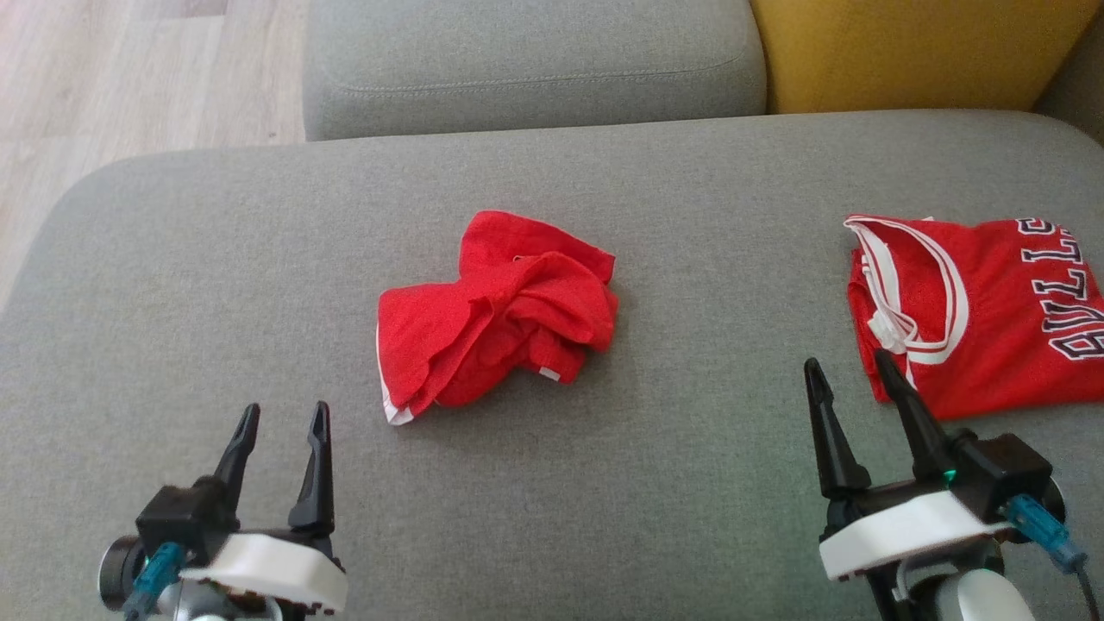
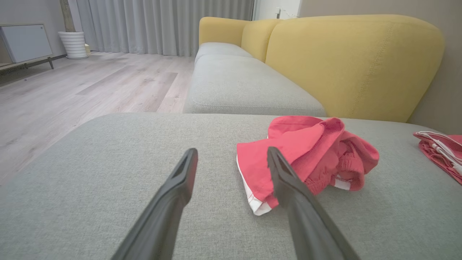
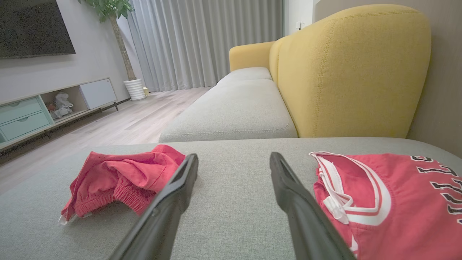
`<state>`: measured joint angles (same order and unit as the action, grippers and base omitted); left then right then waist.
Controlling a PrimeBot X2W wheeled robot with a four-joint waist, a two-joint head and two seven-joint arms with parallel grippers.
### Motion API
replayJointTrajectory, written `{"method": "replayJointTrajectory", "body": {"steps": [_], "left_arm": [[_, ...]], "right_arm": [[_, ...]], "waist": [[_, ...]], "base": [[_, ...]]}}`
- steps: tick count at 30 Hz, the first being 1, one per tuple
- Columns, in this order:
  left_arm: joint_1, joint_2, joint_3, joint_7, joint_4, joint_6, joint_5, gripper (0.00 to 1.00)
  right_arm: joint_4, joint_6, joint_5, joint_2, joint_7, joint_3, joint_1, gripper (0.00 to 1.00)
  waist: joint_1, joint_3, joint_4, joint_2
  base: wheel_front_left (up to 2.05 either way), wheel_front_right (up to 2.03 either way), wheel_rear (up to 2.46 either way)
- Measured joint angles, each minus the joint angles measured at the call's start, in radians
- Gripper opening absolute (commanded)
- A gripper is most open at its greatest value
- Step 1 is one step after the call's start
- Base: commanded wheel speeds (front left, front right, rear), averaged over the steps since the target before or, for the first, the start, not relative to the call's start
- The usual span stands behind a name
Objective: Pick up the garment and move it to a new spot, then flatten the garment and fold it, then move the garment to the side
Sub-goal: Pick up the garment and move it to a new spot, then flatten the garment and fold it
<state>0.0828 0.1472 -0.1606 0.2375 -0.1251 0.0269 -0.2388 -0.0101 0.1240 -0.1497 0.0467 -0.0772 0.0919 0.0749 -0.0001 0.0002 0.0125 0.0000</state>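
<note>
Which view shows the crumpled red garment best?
Head view: the crumpled red garment lies whole and unblocked, from above. Left wrist view: a finger crosses its near side. Right wrist view: low and side-on, a finger covering one end.

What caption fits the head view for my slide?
Open left gripper and open right gripper face a crumpled red fabric garment on a grey fabric cushion.

Soft even daylight, faint shadows, wide-angle edge distortion

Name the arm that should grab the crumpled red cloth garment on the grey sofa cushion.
Left, probably. The open left gripper sits nearer the crumpled red cloth garment; the open right gripper hovers by the folded red lettered jersey.
</note>
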Motion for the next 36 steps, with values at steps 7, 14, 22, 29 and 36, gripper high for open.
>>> {"method": "replayJointTrajectory", "body": {"steps": [7,14,22,29,36], "left_arm": [[0.001,0.003,-0.011,-0.003,0.016,0.001,0.000,1.00],[0.001,0.006,-0.018,-0.004,0.016,0.008,0.000,1.00],[-0.001,0.006,-0.019,-0.004,0.016,0.010,-0.003,1.00],[-0.033,0.005,-0.032,-0.001,0.007,0.007,-0.003,1.00],[-0.126,-0.020,-0.056,0.010,-0.008,-0.011,-0.003,1.00]], "right_arm": [[0.004,0.000,-0.008,0.000,0.007,0.000,0.002,1.00],[0.004,0.000,-0.008,0.000,0.007,0.000,0.002,1.00],[0.004,0.000,-0.008,0.000,0.007,0.001,0.001,1.00],[-0.032,0.000,-0.031,0.000,0.047,0.046,-0.023,1.00],[-0.141,0.000,-0.047,0.002,0.086,0.230,-0.232,1.00]], "waist": [[0.0000,0.004,-0.003,0.0000],[0.0000,0.015,-0.002,0.0000],[0.0000,0.024,0.001,0.0000],[0.0000,0.044,0.031,0.0000],[0.0000,0.084,0.107,0.0000]], "base": [[0.00,0.00,0.00],[0.00,0.00,0.00],[0.00,0.00,0.00],[0.00,0.00,0.00],[0.00,0.00,0.00]]}}
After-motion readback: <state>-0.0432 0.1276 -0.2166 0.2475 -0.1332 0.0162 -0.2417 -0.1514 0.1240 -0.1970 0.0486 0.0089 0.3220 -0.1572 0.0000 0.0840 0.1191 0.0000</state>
